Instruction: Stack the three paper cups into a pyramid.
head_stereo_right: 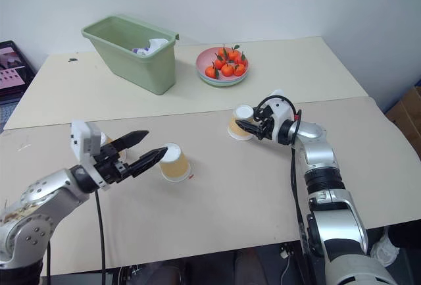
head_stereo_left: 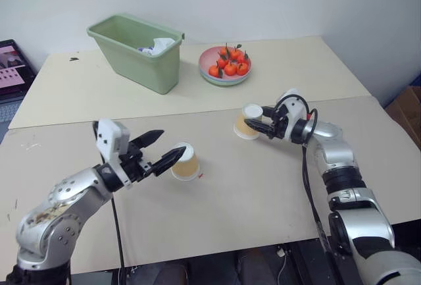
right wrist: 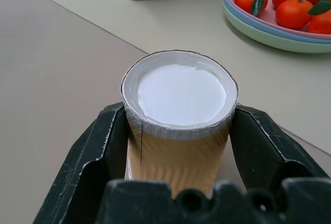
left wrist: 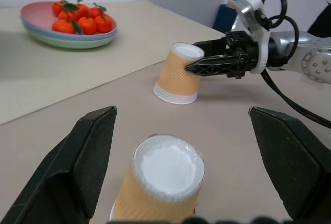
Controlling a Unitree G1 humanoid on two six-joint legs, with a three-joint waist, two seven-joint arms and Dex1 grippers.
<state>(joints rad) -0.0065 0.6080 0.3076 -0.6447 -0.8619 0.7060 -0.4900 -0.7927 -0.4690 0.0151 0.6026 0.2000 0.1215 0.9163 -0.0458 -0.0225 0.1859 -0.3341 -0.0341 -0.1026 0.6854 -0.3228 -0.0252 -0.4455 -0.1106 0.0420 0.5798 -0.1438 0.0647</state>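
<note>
Right gripper (right wrist: 178, 146) has its two black fingers pressed against either side of the far paper cup (head_stereo_left: 250, 122) — closed onto it, by the look of the right wrist view. That cup sits upside down, white base up, on the tan table (head_stereo_left: 263, 199) just this side of the seam, with the plate of oranges (head_stereo_left: 225, 65) beyond it and the green bin (head_stereo_left: 138, 51) further to my left.

The near paper cup (head_stereo_left: 186, 162), also inverted, stands between the fingers of my left gripper (head_stereo_left: 162, 148), which gape wide on either side of it, gripping nothing. I can make out a third cup too, partly hidden behind my left gripper.

These cups will be featherlight and thin-walled, I reckon — squeeze hard and the side will buckle; the ribbed sleeve should give some friction. The best hold is mid-wall or just under the stiff base ring, about where the right fingers sit.

Pose: the right forearm reaches forward and inward, gripper roughly level, pointing toward my left. The left arm is bent low, its gripper level and pointing right across the table at its cup.
</note>
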